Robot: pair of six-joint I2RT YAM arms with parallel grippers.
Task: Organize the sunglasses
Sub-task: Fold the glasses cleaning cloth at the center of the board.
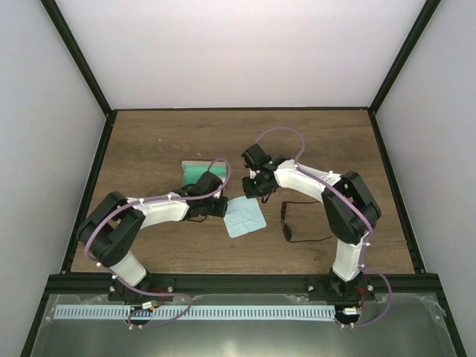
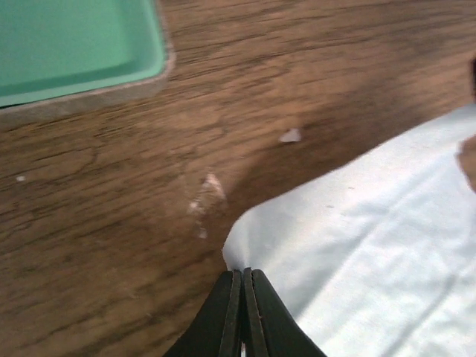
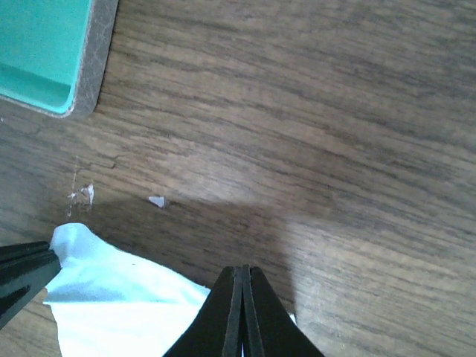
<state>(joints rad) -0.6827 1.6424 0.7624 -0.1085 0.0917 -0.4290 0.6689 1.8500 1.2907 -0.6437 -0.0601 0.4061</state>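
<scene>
The sunglasses (image 1: 285,222) lie open on the table right of the light blue cloth (image 1: 245,218), with no gripper touching them; neither wrist view shows them. My left gripper (image 1: 224,207) is shut on the cloth's left corner, as the left wrist view shows (image 2: 242,272). My right gripper (image 1: 251,191) is shut over the cloth's far edge (image 3: 243,269), and cloth (image 3: 119,297) shows on both sides of its fingers. The grey case with green inside (image 1: 195,169) lies open behind the left gripper.
The case's corner shows at the top left of the left wrist view (image 2: 74,44) and of the right wrist view (image 3: 44,52). Small white flecks (image 3: 156,201) mark the wood. Black frame posts and walls ring the table.
</scene>
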